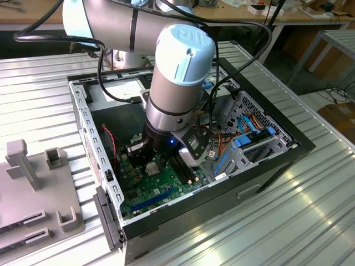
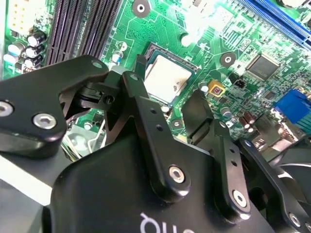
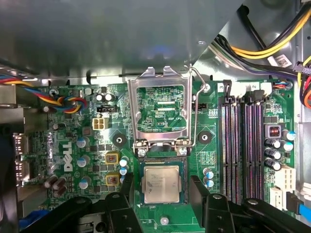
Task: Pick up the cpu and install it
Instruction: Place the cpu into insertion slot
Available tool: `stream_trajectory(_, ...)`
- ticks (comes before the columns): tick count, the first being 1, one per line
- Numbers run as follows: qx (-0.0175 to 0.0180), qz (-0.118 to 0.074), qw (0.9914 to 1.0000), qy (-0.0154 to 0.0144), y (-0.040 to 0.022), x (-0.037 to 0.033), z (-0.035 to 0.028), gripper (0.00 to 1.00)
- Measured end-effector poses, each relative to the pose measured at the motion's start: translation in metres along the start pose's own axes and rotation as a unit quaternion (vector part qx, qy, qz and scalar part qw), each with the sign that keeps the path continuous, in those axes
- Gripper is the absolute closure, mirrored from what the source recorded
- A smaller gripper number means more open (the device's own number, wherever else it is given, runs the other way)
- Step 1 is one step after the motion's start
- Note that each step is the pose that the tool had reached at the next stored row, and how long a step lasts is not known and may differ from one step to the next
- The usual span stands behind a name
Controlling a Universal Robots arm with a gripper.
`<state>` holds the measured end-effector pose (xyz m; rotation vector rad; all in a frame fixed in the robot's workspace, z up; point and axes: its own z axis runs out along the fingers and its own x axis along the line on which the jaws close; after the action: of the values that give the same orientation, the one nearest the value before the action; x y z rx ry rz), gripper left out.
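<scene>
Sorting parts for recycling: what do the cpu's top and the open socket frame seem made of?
The cpu top looks like metal: matte silvery-grey with a soft sheen. The socket frame looks like thin stamped sheet metal, bright and shiny, with bent tabs; the alloy cannot be told.

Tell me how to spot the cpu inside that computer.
Inside the open computer case lies a green motherboard. Beside its long black memory slots, a metal socket frame stands open. The cpu is the small silvery square at that frame's hinge, solid where the frame is hollow.
</scene>
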<state>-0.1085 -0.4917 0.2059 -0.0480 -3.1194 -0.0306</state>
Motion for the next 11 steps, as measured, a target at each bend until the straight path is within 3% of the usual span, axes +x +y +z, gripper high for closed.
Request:
stream_trajectory(7,0.0,0.0,1.0,0.0,-0.0001,-0.0001,0.0035,0.44)
stream_trajectory(9,0.0003,0.0,1.0,0.0001,-0.0001,-0.0001,0.0036,0.57)
stream_trajectory(11,0.0002,0.0,1.0,0.0001,-0.0001,-0.0001,0.0039,0.61)
